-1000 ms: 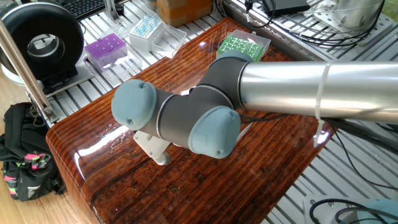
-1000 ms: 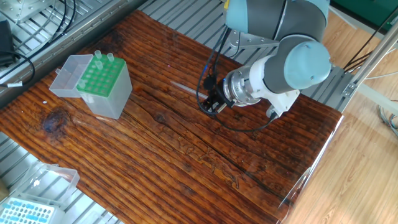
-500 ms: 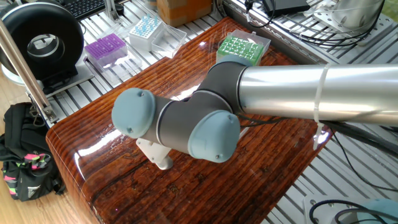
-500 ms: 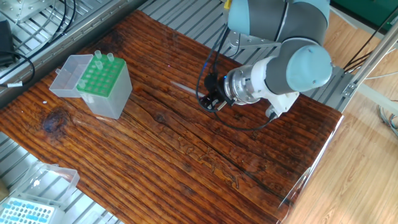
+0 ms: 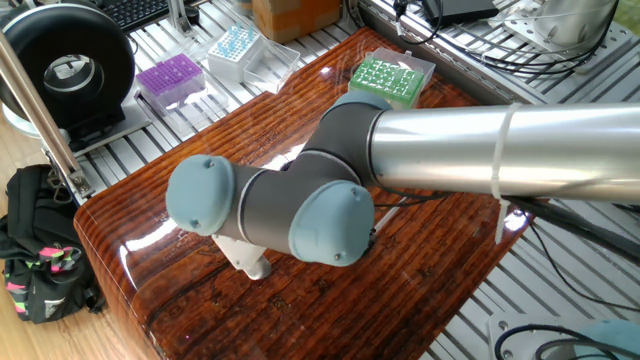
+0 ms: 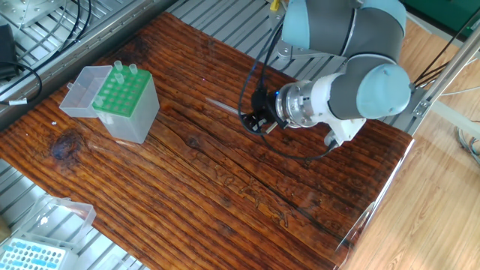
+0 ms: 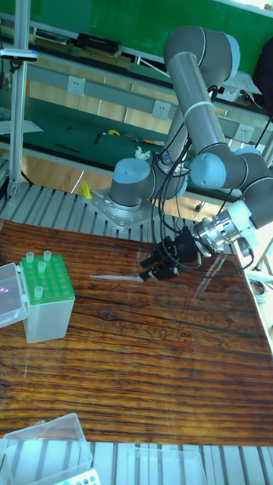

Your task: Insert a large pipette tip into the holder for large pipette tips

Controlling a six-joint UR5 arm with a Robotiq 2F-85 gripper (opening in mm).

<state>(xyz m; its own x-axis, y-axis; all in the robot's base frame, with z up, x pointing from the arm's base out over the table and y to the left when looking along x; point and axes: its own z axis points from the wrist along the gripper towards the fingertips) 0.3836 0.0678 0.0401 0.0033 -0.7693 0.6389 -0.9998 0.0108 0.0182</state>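
Note:
The large pipette tip [image 6: 222, 106] [image 7: 114, 278] lies flat on the wooden table, fine point toward the holder. The holder for large pipette tips [image 6: 124, 103] [image 7: 47, 300] [image 5: 391, 74] is the white box with a green grid top, lid swung open, a few tips standing in it. My gripper [image 6: 253, 122] [image 7: 155, 269] hovers low just beyond the tip's wide end, its fingers apart and nothing between them. In the view from the arm's side, the arm hides the gripper and part of the lying tip.
A purple-topped box [image 5: 170, 78] and a blue-topped clear box [image 5: 232, 45] stand on the metal bench beyond the table. Another clear box [image 6: 37, 244] sits off the table's near edge. Black cables [image 6: 255, 79] hang from the wrist.
The wrist has turned and shifted slightly away from the holder. The pipette tip has stayed where it lay.

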